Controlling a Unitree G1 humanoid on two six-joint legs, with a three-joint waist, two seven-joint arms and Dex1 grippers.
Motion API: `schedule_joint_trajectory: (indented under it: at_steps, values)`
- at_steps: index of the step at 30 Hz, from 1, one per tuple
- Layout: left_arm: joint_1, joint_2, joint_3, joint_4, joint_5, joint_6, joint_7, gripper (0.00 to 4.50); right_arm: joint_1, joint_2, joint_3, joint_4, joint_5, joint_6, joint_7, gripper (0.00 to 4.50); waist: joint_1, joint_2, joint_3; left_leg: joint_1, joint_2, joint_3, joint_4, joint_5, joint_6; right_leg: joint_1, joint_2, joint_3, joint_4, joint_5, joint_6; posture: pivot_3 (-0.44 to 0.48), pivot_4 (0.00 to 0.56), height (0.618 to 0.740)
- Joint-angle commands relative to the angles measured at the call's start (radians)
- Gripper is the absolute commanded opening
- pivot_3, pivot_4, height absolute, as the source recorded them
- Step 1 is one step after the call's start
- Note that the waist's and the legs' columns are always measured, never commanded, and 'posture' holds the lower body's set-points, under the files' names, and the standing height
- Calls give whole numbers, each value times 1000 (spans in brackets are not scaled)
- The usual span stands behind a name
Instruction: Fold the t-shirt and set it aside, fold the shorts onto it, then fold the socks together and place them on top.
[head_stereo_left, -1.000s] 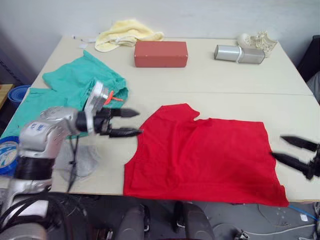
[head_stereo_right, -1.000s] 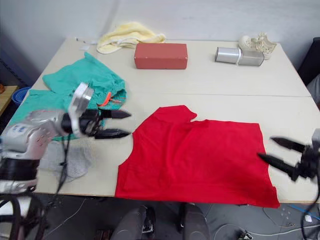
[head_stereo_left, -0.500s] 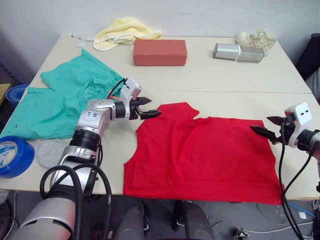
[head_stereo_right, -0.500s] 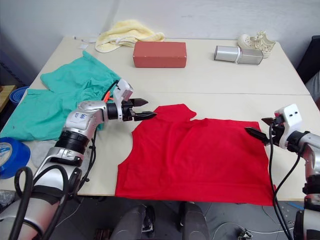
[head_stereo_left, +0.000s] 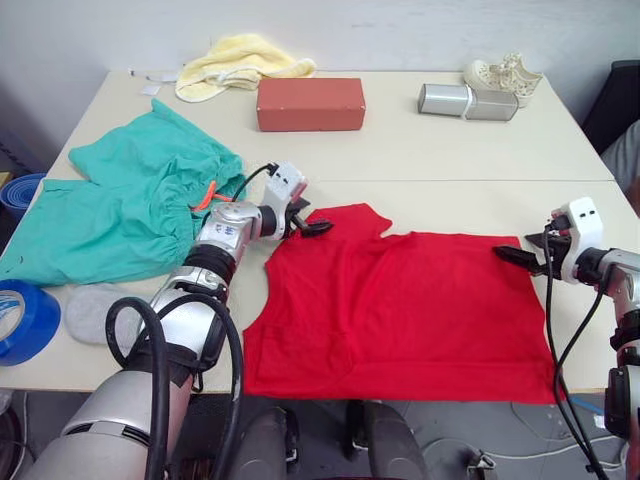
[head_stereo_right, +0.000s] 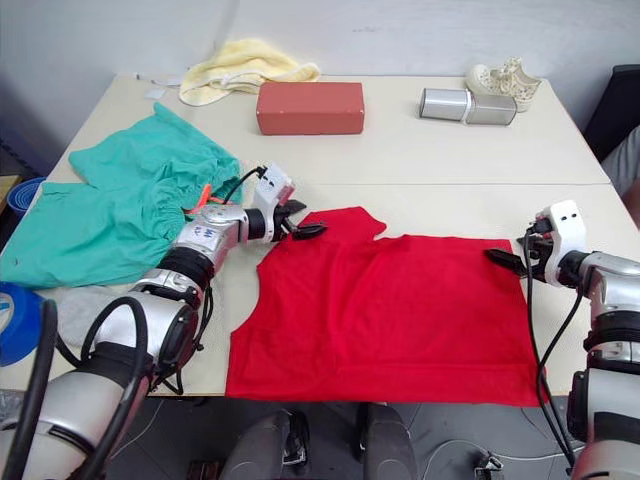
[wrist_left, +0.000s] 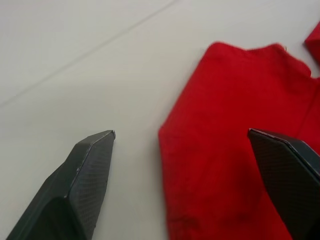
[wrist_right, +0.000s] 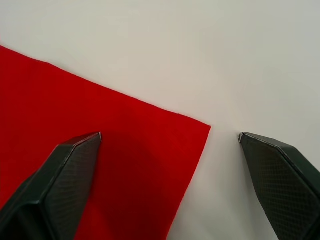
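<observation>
At the far corners of the t-shirt both grippers sit low over the cloth with fingers spread and nothing held. The left gripper straddles the shoulder edge beside the neck opening; the right gripper straddles the opposite far corner, at the hem end.

The t-shirt lies flat and unfolded on the near half of the table, its near edge hanging just over the table's front. Judging from that, the first fold is not yet made and the whole task is ahead: this looks like the reach for the first pinch. The shorts lie spread out, unfolded, to the left of the shirt, touching the left arm's side of the table. One of the socks lies near the front left edge, beside a roll of blue tape; a second sock cannot be told apart.

The head views give the layout, including a yellow towel, a red box and a silver cylinder along the far edge. The wrist views give what they cannot: one left finger over bare table and the other over red cloth, and the shirt's corner lying between the right fingers.
</observation>
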Motion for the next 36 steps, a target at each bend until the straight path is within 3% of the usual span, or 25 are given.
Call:
schedule_joint_trajectory:
  at_steps: [1,11,12,23,30,36]
  values:
    - [-27,-10,22,16,18,-16,4,3525,-9,3,-6,3,5,19,46,3581,0,0,0,0,0,0,0,0,0,0,0,0,0,0,0,0,150,740]
    - [-15,-19,104,29,8,-86,35,345,46,5,-40,-48,17,-63,41,150,0,0,0,0,0,0,0,0,0,0,0,0,0,0,0,0,150,740]
    - [-13,-18,110,29,9,-96,37,16,52,4,-42,-54,16,-65,38,0,1,0,0,0,0,0,0,0,0,0,0,0,0,0,0,0,150,740]
    - [80,37,208,-64,-54,-279,-120,16,252,-3,-175,-267,117,-324,115,0,2,0,0,0,0,0,0,0,-1,0,0,0,0,0,0,0,150,740]
    - [201,78,178,-203,-38,-381,-214,16,446,10,-241,-427,179,-451,185,0,5,0,0,1,0,0,0,0,-1,0,0,0,0,0,0,0,150,740]
    - [305,122,142,-299,-18,-488,-256,16,584,24,-258,-462,188,-606,231,0,5,0,0,2,0,0,0,0,0,1,0,0,0,0,0,0,150,740]
